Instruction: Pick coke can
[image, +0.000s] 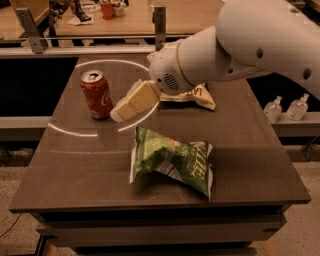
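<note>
The coke can (96, 94) is red with white script and a silver top. It stands upright on the left part of the dark table (75, 170). My gripper (120, 111) is cream-coloured and hangs from the big white arm (235, 45), which reaches in from the upper right. The gripper's tip is just right of the can, near its lower half, and holds nothing.
A green chip bag (172, 160) lies in the table's front middle. A yellow-brown chip bag (197, 96) lies partly under the arm. Two small clear bottles (286, 108) stand on a ledge to the right. A metal rail runs behind the table.
</note>
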